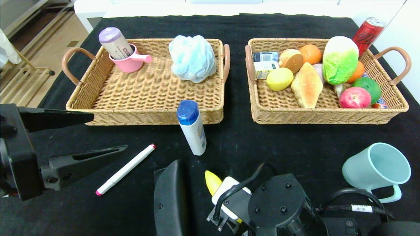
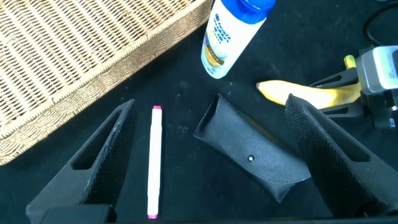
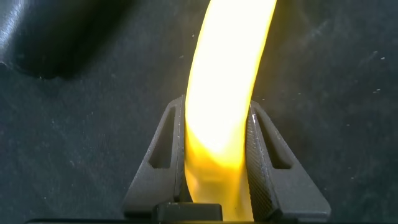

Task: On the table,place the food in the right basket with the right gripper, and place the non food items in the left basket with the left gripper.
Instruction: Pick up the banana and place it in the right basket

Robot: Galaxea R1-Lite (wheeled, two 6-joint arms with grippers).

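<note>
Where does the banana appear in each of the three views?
Head view: banana at bottom centre, mostly hidden under the right arm.
Left wrist view: banana on the cloth, beside the black case.
Right wrist view: banana between the right end effector fingers.
Shared landmark: the black case.

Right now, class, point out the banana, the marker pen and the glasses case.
banana (image 2: 311,95): left wrist view, mid-body.
marker pen (image 1: 125,169): head view, middle of barrel.
glasses case (image 2: 252,154): left wrist view, front flap.
</note>
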